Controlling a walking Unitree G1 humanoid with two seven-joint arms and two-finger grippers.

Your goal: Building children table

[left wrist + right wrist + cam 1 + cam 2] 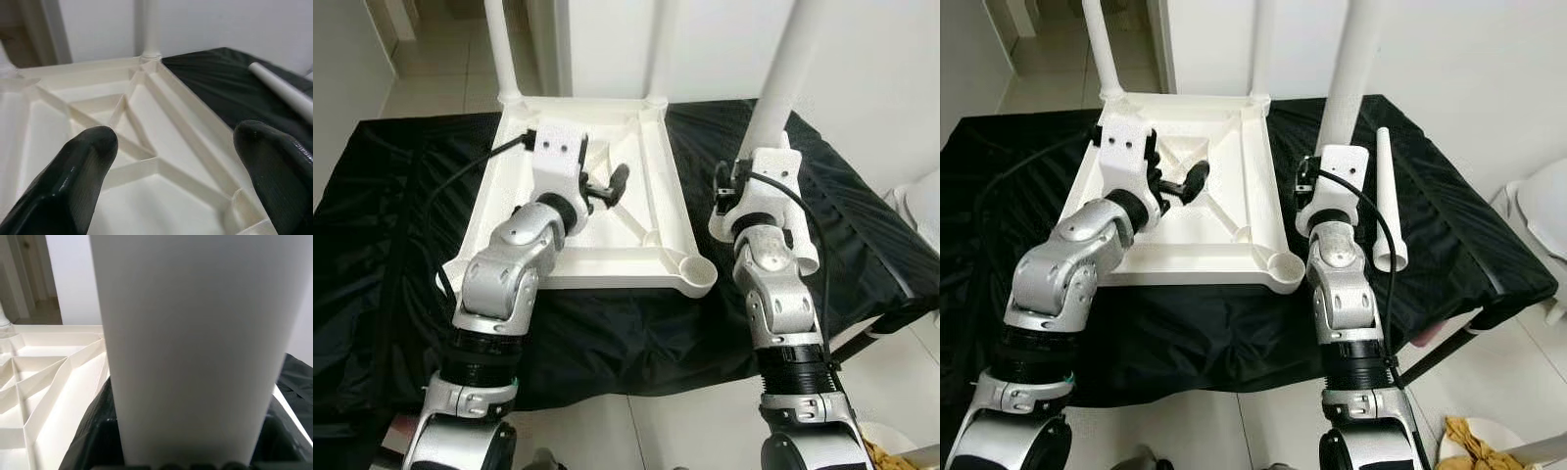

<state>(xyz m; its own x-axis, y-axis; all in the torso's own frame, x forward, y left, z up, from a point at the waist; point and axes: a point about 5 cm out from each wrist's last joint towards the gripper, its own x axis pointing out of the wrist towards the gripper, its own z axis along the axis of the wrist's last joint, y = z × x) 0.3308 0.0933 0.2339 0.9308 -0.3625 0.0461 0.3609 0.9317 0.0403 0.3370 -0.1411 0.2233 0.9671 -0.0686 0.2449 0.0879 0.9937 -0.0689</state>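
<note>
In the left eye view, the left tool (607,186) reaches over the upturned white tabletop (651,166), which lies on the black-draped desk (391,196). The right tool (729,191) sits beside the tabletop's right edge, clenched around an upright white leg (778,73).

The right eye view shows a loose leg (1386,201) lying on the cloth, right of that arm.

In the left wrist view, the fingers (73,181) are spread apart above the tabletop's ribs.

In the right wrist view, the grasped leg stands close before the camera.
</note>
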